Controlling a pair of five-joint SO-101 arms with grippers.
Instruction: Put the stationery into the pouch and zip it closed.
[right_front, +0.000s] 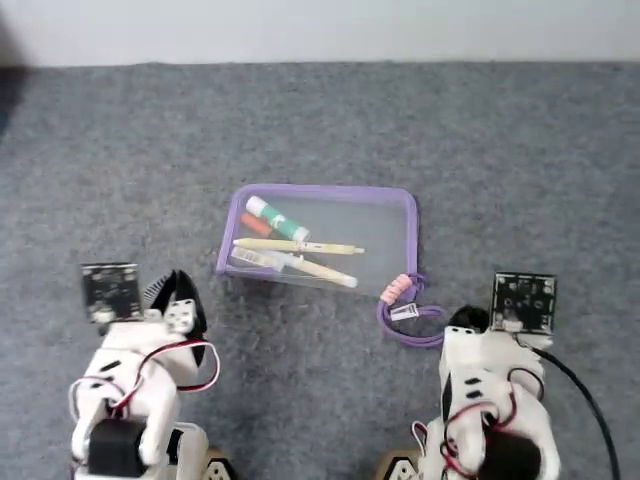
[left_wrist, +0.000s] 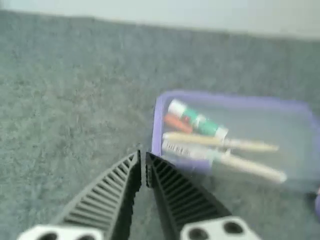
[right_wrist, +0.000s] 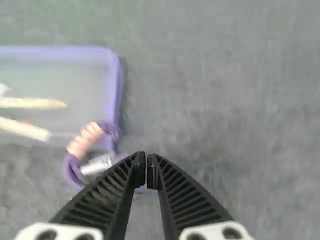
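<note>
A: Pouch (right_front: 385, 225), one. Soft, light, slippery clear film. Lay flat on worktop (right_front: 520, 150), stationery seen inside. Best taken at purple rim or pink zip pull (right_front: 398, 289).

B: Contents counted: glue stick (right_front: 277, 218), one; orange piece (right_front: 255, 225), one; pens (right_front: 300, 247), two. Noted left gripper (left_wrist: 142, 167) and right gripper (right_wrist: 145, 167): jaws together, empty, apart from pouch.
</note>
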